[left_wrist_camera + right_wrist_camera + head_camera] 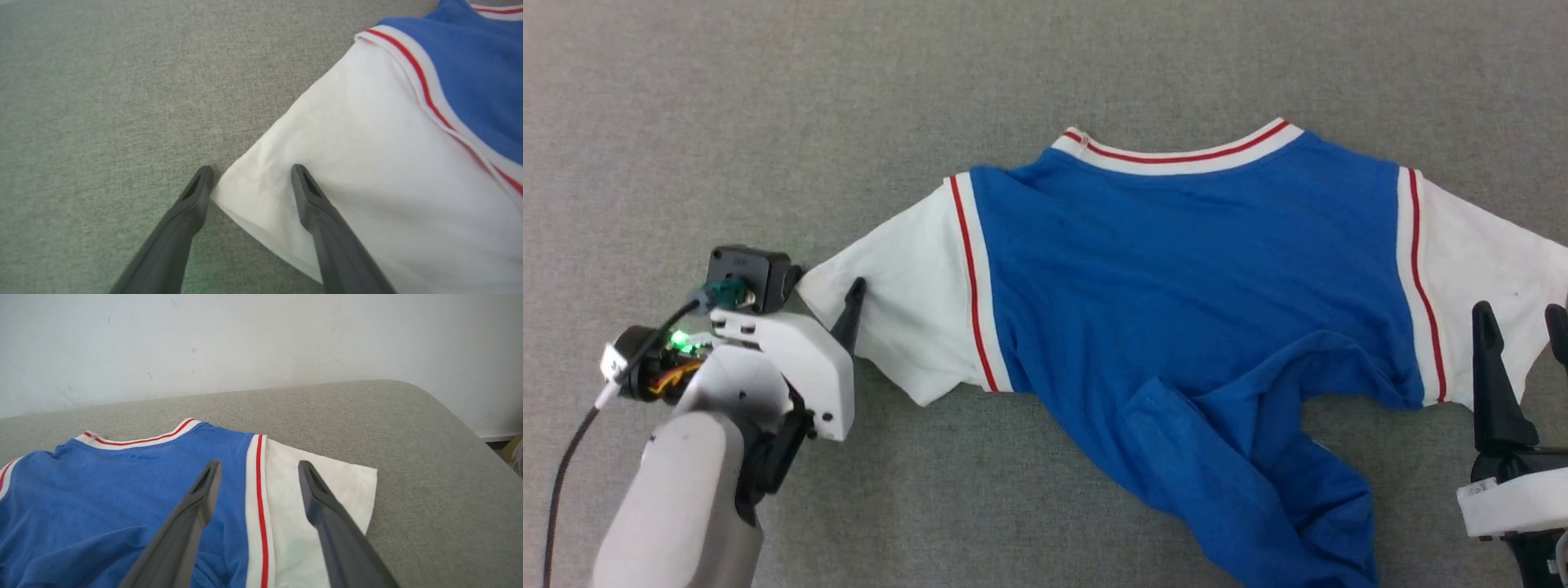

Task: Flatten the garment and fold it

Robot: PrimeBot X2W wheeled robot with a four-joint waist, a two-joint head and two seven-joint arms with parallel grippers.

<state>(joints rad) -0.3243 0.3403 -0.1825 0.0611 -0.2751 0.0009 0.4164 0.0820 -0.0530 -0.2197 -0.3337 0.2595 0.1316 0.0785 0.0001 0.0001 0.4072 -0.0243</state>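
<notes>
The left gripper has its two dark fingers spread wide apart, with nothing held between them. The right gripper is spread wide too. The pale left forearm leans in from the bottom corner.

The garment is cropped at the head view's right and bottom edges (bunched lower end included).

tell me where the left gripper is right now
Lower left in the head view, the left gripper stands open astride the outer corner of the garment's white sleeve.
</notes>
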